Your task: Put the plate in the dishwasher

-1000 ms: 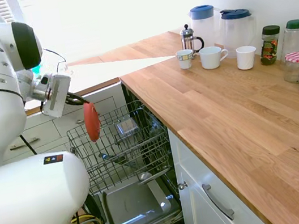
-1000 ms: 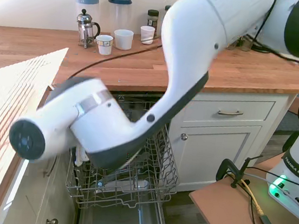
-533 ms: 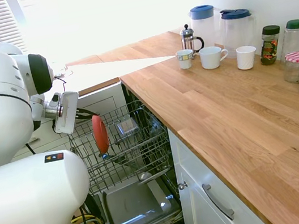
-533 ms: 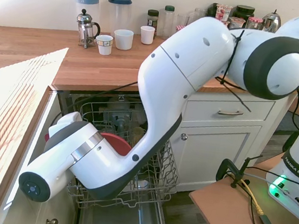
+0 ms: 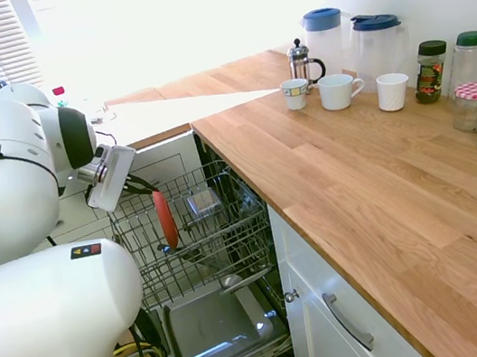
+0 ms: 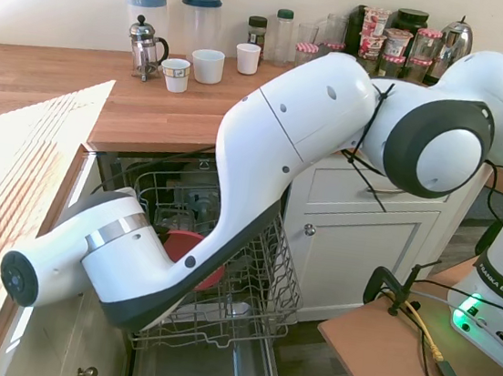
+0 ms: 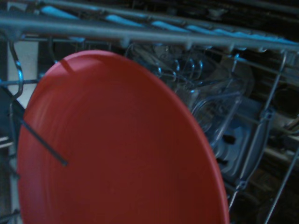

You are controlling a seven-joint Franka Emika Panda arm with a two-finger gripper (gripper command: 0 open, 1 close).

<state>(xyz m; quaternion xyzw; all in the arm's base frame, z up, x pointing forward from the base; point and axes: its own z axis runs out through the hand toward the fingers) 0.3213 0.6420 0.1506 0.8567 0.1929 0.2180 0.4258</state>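
The coral-red plate (image 5: 166, 222) stands on edge inside the grey wire rack (image 5: 230, 239) of the open dishwasher (image 5: 216, 327). My gripper (image 5: 151, 193) reaches in from the left and is shut on the plate's upper rim. Close up in the wrist view, the plate (image 7: 117, 154) fills most of the picture, with rack wires (image 7: 140, 32) around it. In the second exterior view my own arm covers the hand, and only part of the plate (image 6: 179, 241) shows in the rack (image 6: 262, 290). A clear plastic container (image 5: 201, 203) sits just behind the plate.
The wooden counter (image 5: 362, 204) to the right of the rack carries a French press (image 5: 302, 62), white mugs (image 5: 340, 90), two blue-lidded jugs (image 5: 378, 45) and jars (image 5: 431, 71). White drawers (image 5: 71, 220) flank the dishwasher on the left, and a white cabinet door (image 5: 337, 327) on the right.
The plate has come down from above the rack into it and a little further back. My wrist dropped and tilted with it.
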